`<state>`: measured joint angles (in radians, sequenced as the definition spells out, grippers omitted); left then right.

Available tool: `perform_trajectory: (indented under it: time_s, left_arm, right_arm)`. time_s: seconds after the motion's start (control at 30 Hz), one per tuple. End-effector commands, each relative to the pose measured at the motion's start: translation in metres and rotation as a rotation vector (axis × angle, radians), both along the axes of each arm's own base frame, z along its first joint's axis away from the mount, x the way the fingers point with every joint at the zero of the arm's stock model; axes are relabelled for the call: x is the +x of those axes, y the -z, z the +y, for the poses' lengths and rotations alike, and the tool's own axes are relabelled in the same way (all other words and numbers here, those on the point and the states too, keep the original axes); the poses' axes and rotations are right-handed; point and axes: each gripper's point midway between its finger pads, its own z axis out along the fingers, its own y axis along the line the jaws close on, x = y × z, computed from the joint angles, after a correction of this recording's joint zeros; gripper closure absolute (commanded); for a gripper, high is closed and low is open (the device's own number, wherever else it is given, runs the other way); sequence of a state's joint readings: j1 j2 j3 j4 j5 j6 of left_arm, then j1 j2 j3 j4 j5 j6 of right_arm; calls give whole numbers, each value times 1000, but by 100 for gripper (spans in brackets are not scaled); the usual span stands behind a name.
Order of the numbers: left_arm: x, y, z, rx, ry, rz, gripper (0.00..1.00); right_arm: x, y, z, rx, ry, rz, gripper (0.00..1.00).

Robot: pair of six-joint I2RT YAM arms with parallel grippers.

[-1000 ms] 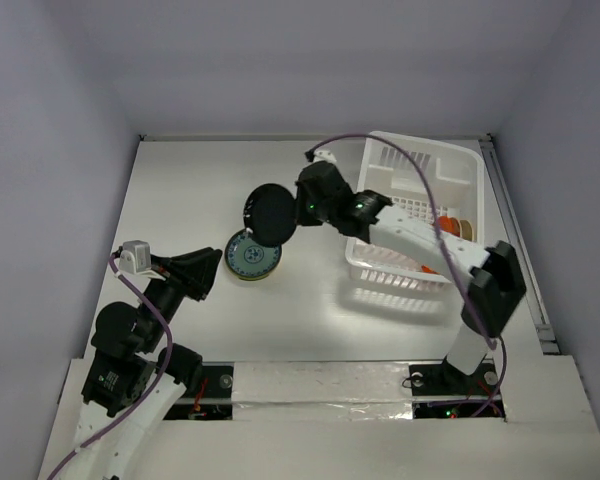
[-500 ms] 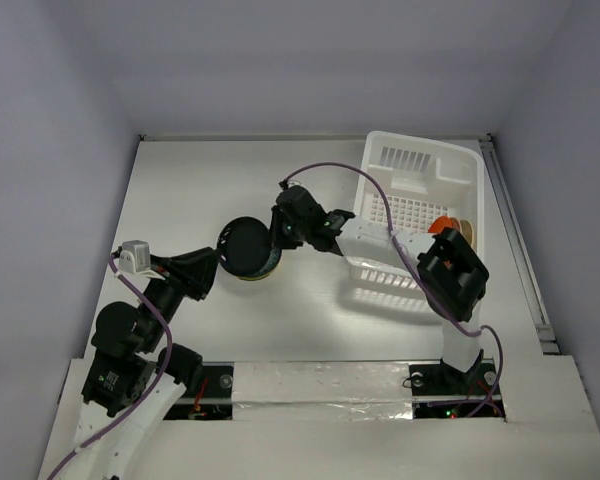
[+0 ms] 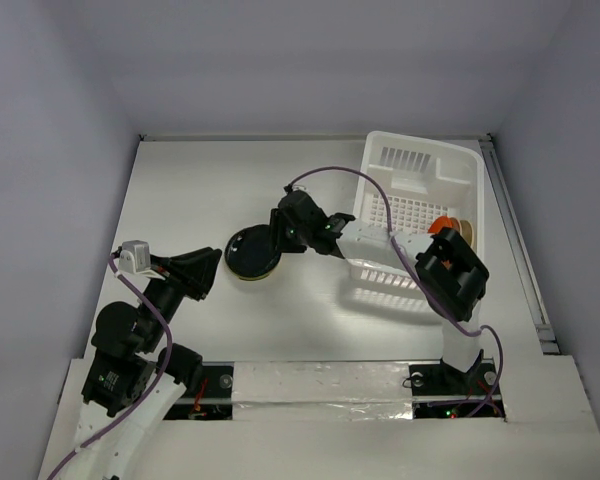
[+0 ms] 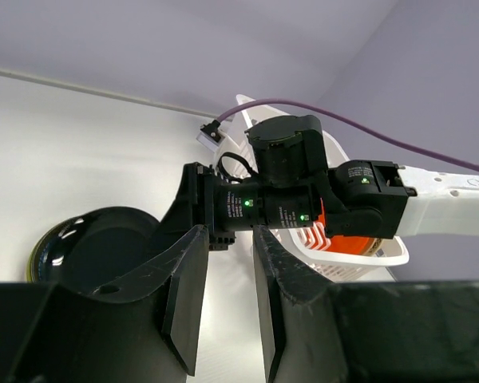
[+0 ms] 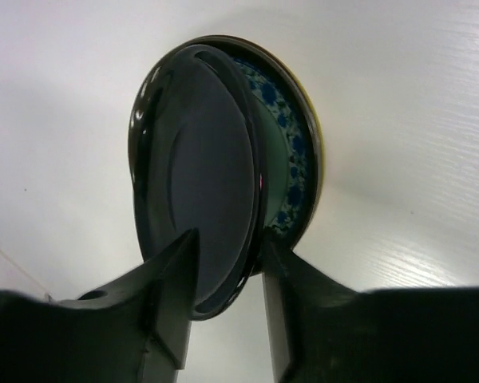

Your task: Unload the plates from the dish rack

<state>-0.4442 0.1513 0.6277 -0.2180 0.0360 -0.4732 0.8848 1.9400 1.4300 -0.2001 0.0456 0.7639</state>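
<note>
Black plate [image 5: 199,175] pinched in my right end effector [image 5: 227,243] against blue-patterned plate [image 5: 285,152]; orange plate [image 3: 441,226], cream plate [image 3: 466,231] remain, dish rack [image 3: 412,157] 3 o'clock.

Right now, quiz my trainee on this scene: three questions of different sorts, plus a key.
1. True or false: the right hand grips a black plate.
2. Fill in: beside the cream plate in the dish rack stands an ___ plate.
3. The blue-patterned plate is: A) inside the dish rack; B) outside it, under the black plate; C) in the left hand.
Key: 1 true; 2 orange plate; 3 B.
</note>
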Motion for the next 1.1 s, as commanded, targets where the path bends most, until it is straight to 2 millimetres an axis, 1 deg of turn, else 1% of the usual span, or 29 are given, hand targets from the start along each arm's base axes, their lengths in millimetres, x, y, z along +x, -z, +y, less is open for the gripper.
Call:
perform_trajectory:
  time_s: [0.0,0.03,0.07,0.17,0.2,0.23,0.27,0.3,0.33,0.37,0.4,0.43,0.47,0.53,0.57,0.6,0.63,0.67,0.73,0.77,0.8,0.83,0.87,0.9,0.93,0.97,1.0,1.03,1.07]
  left_arm:
    - [1,-7,-2,-16,8,-24,74]
    - [1,-8,-3,-16,10,-25,74]
    - [0,-9,-3,-16,13,-27,74]
    - [0,-9,-3,-18,13,-30,74]
    - [0,-9,-3,-18,14,-31,74]
    - [-1,-9,-3,-19,16,-33,74]
    - [-1,-9,-3,-20,19,-34,76]
    - [-2,-10,-3,-20,22,-37,77]
    - [-3,-11,-3,-20,22,-42,79]
    - [-4,-12,-3,-23,23,-46,81]
    - [-4,-13,-3,-24,23,-51,84]
    - [-6,-14,-2,-28,25,-56,86]
    - [-6,-15,-2,-28,26,-60,87]
    - [-9,-16,-1,-32,26,-69,90]
    - [-9,-16,-1,-32,26,-72,90]
    - [-10,-18,0,-37,26,-80,91]
    - [-11,-19,0,-39,25,-84,91]
    - [-12,-21,2,-44,16,-89,91]
    - [-13,-22,5,-48,8,-95,90]
    - [-15,-23,6,-53,8,-103,89]
    - [-16,-24,5,-55,13,-107,86]
    - [-16,-23,3,-54,25,-106,85]
    - [-16,-23,1,-53,31,-105,84]
    - [-16,-22,1,-49,31,-101,83]
    - [-18,-23,0,-53,40,-105,81]
    - [-17,-23,1,-52,37,-105,80]
    - [-18,-23,1,-52,35,-105,78]
    - [-18,-24,2,-55,32,-109,78]
    - [-19,-24,1,-55,40,-107,78]
  right_arm:
    - [9,-12,-5,-27,33,-45,46]
    - [11,-14,-9,-40,44,-57,41]
    - [11,-19,-12,-44,50,-67,38]
    - [14,-40,-29,-89,86,-119,37]
    - [13,-52,-40,-110,98,-140,37]
    - [19,-60,-53,-147,148,-177,38]
    - [20,-66,-63,-170,172,-202,39]
    - [19,-71,-76,-206,196,-216,45]
    - [19,-88,-93,-219,245,-255,50]
    - [20,-94,-107,-233,276,-268,56]
    - [22,-96,-127,-259,318,-266,81]
    - [18,-109,-153,-270,374,-290,93]
    - [15,-113,-171,-280,411,-294,100]
    - [13,-119,-227,-329,536,-282,100]
    - [2,-131,-255,-314,584,-295,100]
    - [-7,-131,-281,-345,628,-275,100]
    - [-8,-135,-316,-359,720,-269,100]
    - [-20,-142,-341,-358,757,-280,100]
    - [-32,-141,-383,-387,840,-247,96]
    - [-37,-142,-392,-395,856,-247,94]
    - [-43,-144,-402,-413,853,-251,84]
    - [-45,-141,-403,-414,835,-234,79]
    - [-46,-139,-413,-437,856,-218,75]
    - [-47,-136,-419,-473,855,-207,66]
    - [-46,-129,-421,-495,849,-183,63]
    - [-43,-127,-424,-495,852,-169,62]
    - [-39,-125,-419,-499,803,-171,61]
    - [-35,-117,-412,-500,763,-141,61]
    - [-33,-118,-411,-504,758,-136,61]
